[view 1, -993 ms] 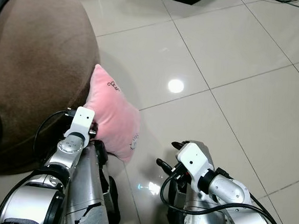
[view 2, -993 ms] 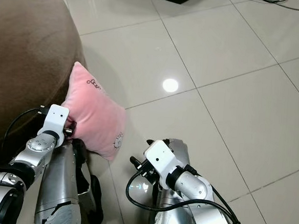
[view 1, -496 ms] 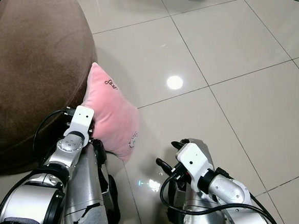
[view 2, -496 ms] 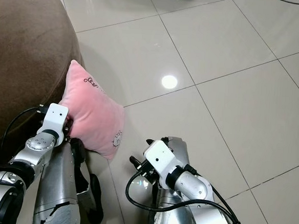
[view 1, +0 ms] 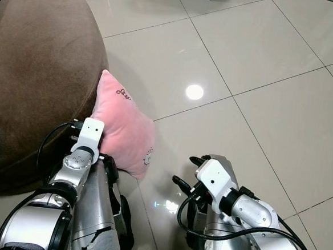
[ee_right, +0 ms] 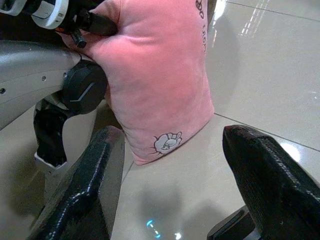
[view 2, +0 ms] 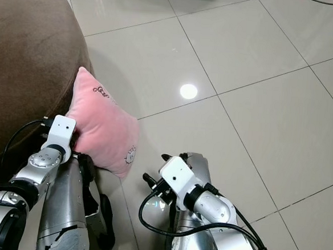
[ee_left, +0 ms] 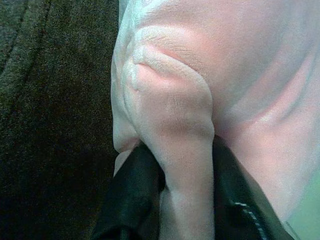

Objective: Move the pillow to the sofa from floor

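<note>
Left hand (ee_left: 175, 200) pinching a bunched fold of the pink pillow (view 1: 123, 133) between its two black fingers (ee_left: 132, 195); fabric bulges up between them, so the hold is on cloth, not stuffing. Pillow stands on edge, one corner low toward the tile floor (view 1: 261, 80), its back pressed to the curved side of the brown sofa (view 1: 33, 64). Whether that corner touches the tiles, cannot tell. Right hand (ee_right: 175, 165) spread wide, low beside the robot's right leg, aimed at the pillow's printed lower corner but apart from it. Judgement: task barely begun, pillow not yet on the seat. Risks: a one-fold pinch may slip as weight swings during the lift; the pillow could drag or snag on the sofa's side and pull free; lifting too low would push it against the sofa wall instead of over it.
</note>
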{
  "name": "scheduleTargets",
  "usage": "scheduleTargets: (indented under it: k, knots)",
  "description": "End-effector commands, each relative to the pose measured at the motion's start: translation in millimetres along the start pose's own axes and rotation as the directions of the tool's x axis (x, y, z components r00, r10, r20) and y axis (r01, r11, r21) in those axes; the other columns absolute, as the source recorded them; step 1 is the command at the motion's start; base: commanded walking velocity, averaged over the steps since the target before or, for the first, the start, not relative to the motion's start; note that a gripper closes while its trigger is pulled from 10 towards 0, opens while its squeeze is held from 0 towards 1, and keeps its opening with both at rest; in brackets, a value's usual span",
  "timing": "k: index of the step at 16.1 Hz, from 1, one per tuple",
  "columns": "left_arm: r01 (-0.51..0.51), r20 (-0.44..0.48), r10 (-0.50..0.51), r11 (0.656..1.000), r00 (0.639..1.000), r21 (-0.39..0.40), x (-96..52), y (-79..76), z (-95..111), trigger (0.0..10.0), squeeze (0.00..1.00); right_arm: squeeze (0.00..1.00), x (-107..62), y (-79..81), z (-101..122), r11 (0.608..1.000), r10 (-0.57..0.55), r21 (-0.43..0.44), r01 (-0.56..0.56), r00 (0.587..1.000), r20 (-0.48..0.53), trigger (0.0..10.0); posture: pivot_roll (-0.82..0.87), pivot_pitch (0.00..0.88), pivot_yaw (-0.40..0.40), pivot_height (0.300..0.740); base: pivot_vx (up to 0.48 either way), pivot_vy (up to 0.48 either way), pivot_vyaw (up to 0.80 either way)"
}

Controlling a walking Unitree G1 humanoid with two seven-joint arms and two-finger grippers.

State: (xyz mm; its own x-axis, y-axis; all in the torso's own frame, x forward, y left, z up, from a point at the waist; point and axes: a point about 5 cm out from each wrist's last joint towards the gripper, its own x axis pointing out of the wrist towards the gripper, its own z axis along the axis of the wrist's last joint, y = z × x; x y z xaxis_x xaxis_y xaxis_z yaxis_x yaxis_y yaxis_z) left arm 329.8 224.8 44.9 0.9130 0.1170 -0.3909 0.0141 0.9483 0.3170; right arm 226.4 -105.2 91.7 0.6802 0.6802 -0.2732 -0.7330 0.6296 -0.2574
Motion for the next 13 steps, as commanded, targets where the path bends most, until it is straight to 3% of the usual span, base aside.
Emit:
scheduleTargets:
  k: [1,2,3,7,9,11,13]
  knots:
    - [0.015,-0.061,-0.016,1.000,0.998,-0.021,-3.8,-2.4,-16.3,0.0,0.00,0.00,-0.6,6.4,-7.2,0.999,0.030,0.021,-0.029,0.999,-0.019,10.0,-0.07,0.322,0.014,0.493,0.000,0.000,0.00]
    - [0.026,-0.057,-0.028,0.999,0.998,-0.036,-3.6,-4.0,-15.7,0.0,0.00,0.00,-0.4,6.1,-7.9,0.999,0.029,0.021,-0.028,0.999,-0.020,10.0,-0.07,0.318,0.014,0.493,0.000,0.000,0.00]
    - [0.098,-0.011,-0.099,0.989,0.995,-0.107,-2.6,-13.3,-8.8,0.0,0.00,0.00,0.7,5.4,-8.5,0.999,0.025,0.021,-0.025,1.000,-0.019,10.0,-0.07,0.302,0.016,0.493,0.000,0.000,0.00]
    - [0.260,0.089,-0.248,0.952,0.965,-0.163,-1.1,-34.9,9.2,0.0,0.00,0.00,4.4,4.5,-6.0,0.999,0.004,0.036,-0.004,1.000,0.003,10.0,-0.07,0.252,0.022,0.493,0.000,0.000,0.00]
    - [0.328,0.173,-0.297,0.925,0.939,-0.192,0.9,-44.3,29.0,0.0,0.00,0.00,4.8,5.7,-4.7,0.999,-0.007,0.036,0.007,1.000,0.014,10.0,-0.08,0.221,0.030,0.493,0.000,0.000,0.00]
    - [0.368,0.246,-0.316,0.908,0.916,-0.203,2.4,-48.4,47.5,0.0,0.00,0.00,3.4,1.2,-4.9,0.999,-0.041,0.036,0.040,0.999,0.020,10.0,-0.08,0.185,0.042,0.493,0.000,0.000,0.00]
    - [0.383,0.381,-0.266,0.882,0.885,-0.275,3.5,-39.9,77.7,0.0,0.00,0.00,-0.2,-8.4,-2.6,0.988,-0.140,0.071,0.137,0.990,0.026,10.0,-0.09,0.143,0.050,0.493,0.000,0.000,0.00]
